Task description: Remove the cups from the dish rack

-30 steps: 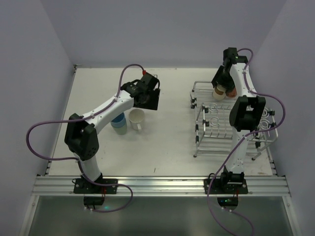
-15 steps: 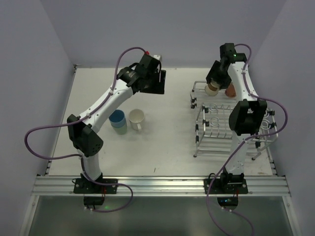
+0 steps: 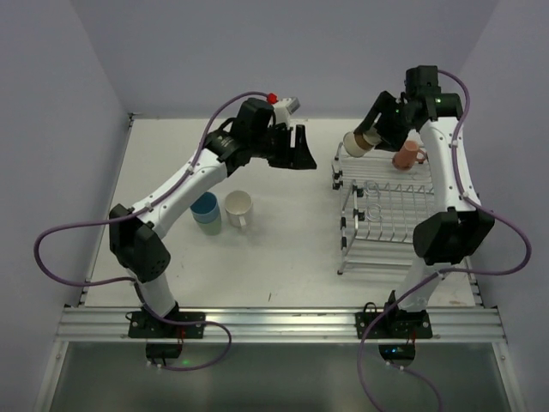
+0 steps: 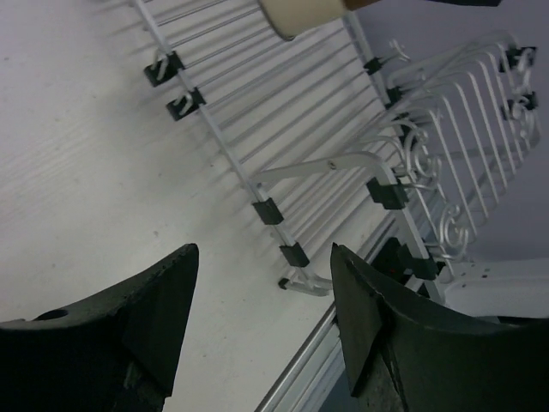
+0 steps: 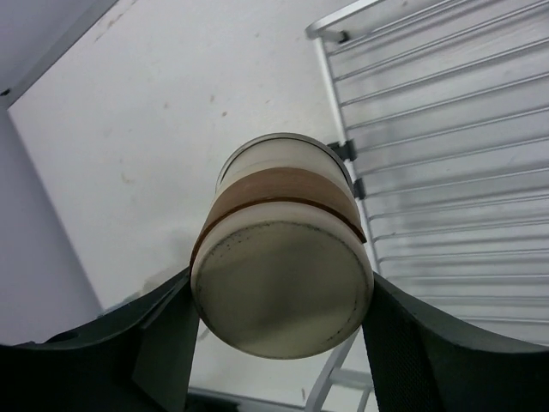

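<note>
My right gripper [image 3: 367, 137] is shut on the cream-tan cup [image 3: 356, 142] and holds it in the air over the far left corner of the dish rack [image 3: 386, 245]. In the right wrist view the cup [image 5: 283, 249] fills the gap between my fingers, base toward the camera. The salmon-pink cup [image 3: 407, 156] with a handle sits in the rack's far end. My left gripper [image 3: 300, 154] is open and empty, raised above the table left of the rack. The light blue cup [image 3: 206, 209] and the white cup [image 3: 238, 207] stand on the table.
The rack [image 4: 360, 154] lies ahead of my left fingers in the left wrist view, with the cream-tan cup's edge [image 4: 300, 13] at the top. Purple cables loop round both arms. Walls close in the table on three sides.
My right gripper has lifted the cream-tan cup up and left out of the rack. My left arm has swung from over the two table cups toward the rack, rising.
</note>
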Robot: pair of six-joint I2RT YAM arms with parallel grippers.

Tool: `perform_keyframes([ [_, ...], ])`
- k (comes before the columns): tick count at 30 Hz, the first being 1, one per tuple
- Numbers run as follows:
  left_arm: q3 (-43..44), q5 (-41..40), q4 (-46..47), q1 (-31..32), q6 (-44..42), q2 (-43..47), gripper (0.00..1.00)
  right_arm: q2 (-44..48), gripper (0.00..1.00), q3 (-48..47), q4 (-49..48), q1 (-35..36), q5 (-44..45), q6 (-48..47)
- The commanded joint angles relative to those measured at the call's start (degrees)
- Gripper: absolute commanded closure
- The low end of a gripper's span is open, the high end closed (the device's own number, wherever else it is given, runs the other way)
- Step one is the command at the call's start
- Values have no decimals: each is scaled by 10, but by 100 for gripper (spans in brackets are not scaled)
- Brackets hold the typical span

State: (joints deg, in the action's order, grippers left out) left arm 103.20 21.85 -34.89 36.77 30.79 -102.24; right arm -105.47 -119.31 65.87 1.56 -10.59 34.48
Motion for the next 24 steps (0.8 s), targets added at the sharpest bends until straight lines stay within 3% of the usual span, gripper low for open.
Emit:
perform_keyframes([
  [1, -58, 136, 187, -4, 28, 65, 33, 63, 100, 21, -2, 0, -139, 29],
  [7, -74, 207, 262, -7, 56, 62, 33, 107, 100, 56, -34, 0, -276, 86],
  [14, -76, 220, 287, -9, 58, 63, 33, 148, 100, 122, -80, -1, -370, 144],
  [24, -63, 193, 251, -13, 31, 71, 32, 192, 100, 174, -99, 0, -383, 155],
])
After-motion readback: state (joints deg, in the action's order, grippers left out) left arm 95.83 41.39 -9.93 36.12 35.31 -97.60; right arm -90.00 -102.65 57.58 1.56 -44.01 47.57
